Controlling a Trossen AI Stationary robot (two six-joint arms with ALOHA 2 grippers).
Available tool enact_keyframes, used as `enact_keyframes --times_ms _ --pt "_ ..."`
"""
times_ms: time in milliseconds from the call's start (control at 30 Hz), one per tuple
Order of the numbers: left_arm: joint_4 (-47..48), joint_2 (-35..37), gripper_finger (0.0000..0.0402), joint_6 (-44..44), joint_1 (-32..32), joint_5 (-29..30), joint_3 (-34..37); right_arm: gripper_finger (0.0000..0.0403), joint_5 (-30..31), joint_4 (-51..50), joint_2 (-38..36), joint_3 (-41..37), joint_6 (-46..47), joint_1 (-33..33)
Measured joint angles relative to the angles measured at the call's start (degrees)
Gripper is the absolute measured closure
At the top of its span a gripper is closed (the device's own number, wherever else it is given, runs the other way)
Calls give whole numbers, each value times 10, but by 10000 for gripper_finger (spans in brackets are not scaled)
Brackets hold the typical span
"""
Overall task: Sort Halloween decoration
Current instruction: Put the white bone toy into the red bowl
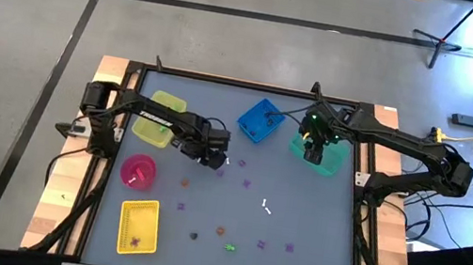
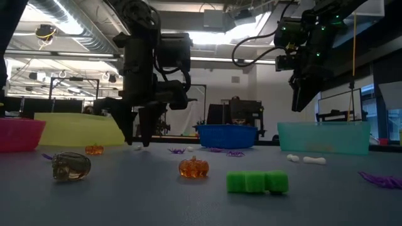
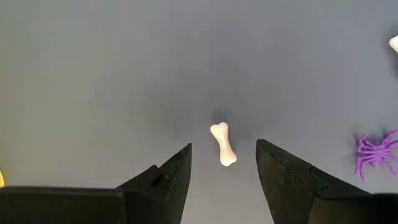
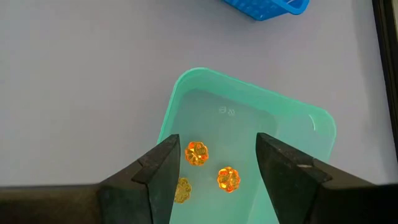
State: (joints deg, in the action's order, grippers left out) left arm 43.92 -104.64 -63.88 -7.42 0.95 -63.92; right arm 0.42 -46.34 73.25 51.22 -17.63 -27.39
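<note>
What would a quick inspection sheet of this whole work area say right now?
Surface: grey table, wooden edges.
Job's things: white bone under the left pincer; three orange pumpkins in the teal bin; purple spiders, a green piece and more pumpkins loose on the table.
Clutter: nothing seen besides the yellow tray, pink bowl, yellow tub and blue basket.
Grippers: left pincer open, low over the bone; right pincer open above the teal bin.
Cables: bundle by the table's right side.
Surroundings: concrete floor, stands.

Grey concrete floor (image 1: 235,18) crossed by dark seams, stand legs (image 1: 441,46) at its far edge, exposed ceiling ducts (image 2: 69,16) and bright strip lights (image 2: 56,66) overhead.
</note>
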Motion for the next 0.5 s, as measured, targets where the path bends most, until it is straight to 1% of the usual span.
enact_keyframes --times_ms 233,400,500 --pt "0 -4 239 0 0 0 0 194 0 0 0 0 0 0" --pt "-1 -23 239 2 0 -23 -2 194 0 0 0 0 0 0" --pt "-1 -26 239 13 0 -26 -2 194 0 0 0 0 0 0"
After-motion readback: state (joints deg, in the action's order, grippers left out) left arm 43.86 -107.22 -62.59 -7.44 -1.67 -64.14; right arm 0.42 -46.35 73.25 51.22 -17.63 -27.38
